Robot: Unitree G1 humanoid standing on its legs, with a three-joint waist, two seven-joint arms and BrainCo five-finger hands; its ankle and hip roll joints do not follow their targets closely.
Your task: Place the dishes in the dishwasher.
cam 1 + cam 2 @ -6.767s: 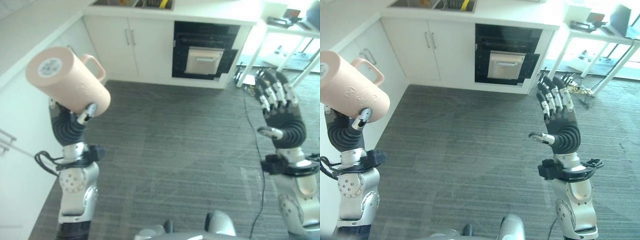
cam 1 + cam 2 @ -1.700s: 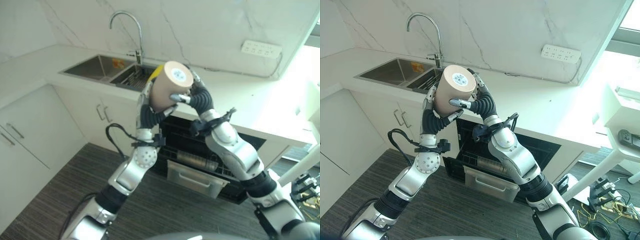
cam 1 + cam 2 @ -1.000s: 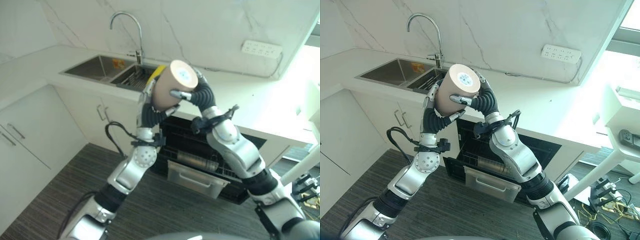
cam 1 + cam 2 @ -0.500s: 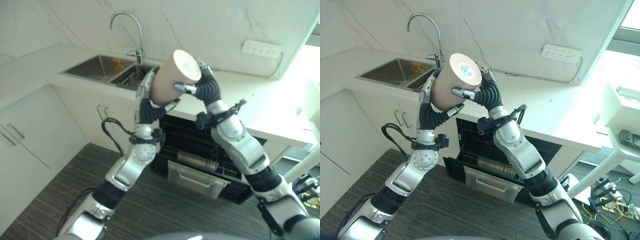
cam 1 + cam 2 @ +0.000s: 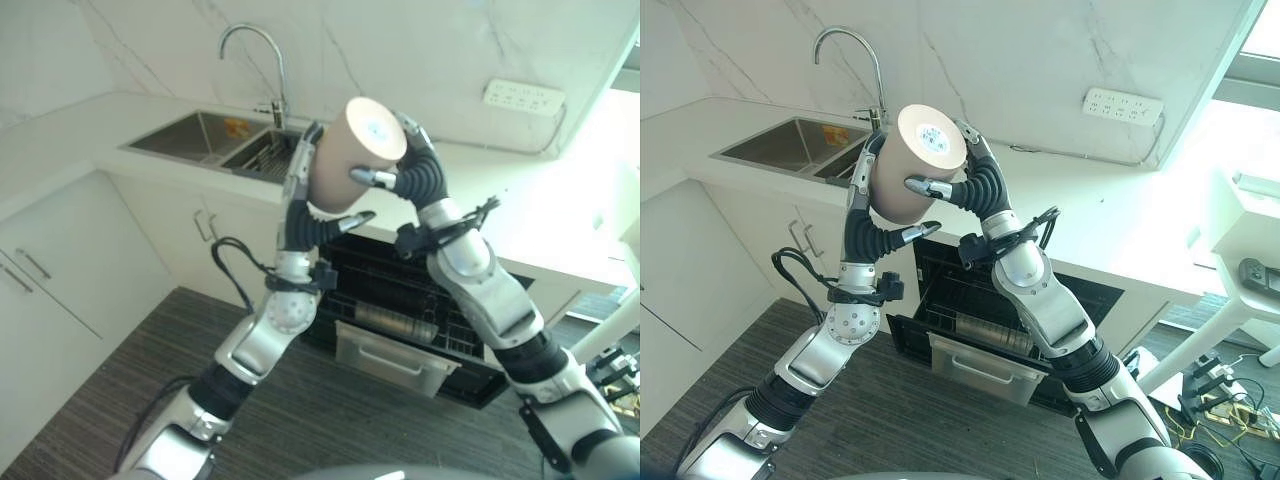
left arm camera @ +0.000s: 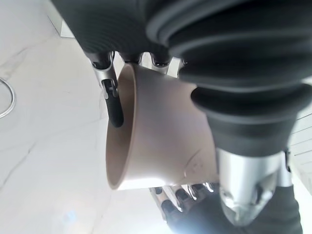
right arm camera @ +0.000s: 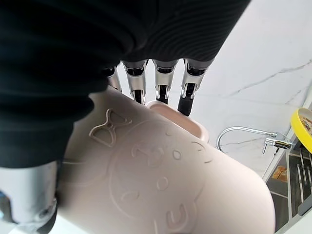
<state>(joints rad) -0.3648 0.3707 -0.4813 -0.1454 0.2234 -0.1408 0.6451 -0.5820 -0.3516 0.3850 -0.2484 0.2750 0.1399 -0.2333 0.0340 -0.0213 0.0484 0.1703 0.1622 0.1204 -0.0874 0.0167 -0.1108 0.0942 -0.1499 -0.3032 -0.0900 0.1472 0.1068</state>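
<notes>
The pink mug (image 5: 352, 155) has been lifted a little higher since a moment ago, and long before that it was in the left hand alone. Now the right hand holds it up high as the left hand opens, in front of the white wall. Its flat bottom faces the robot's head.

The left hand (image 5: 303, 195) has its fingers straight along one side of the mug and its thumb clear of it. The right hand (image 5: 415, 170) has its fingers curled round the other side, with its thumb pressed on the front. In the right wrist view the mug (image 7: 165, 180) shows a bow and a bear face, and the fingers (image 7: 163, 80) hook over its handle.

Under the arms is the dishwasher (image 5: 990, 330), with its door open and a rack (image 5: 985, 330) showing inside. The two arms rise in front of it. The white counter (image 5: 1110, 225) runs over the top of it. To the robot's left are the sink (image 5: 790, 143) and the bent tap (image 5: 845, 50). A white socket strip (image 5: 1122, 106) is on the wall. White cupboards (image 5: 60, 270) stand below the counter, over a grey floor (image 5: 110, 400).
</notes>
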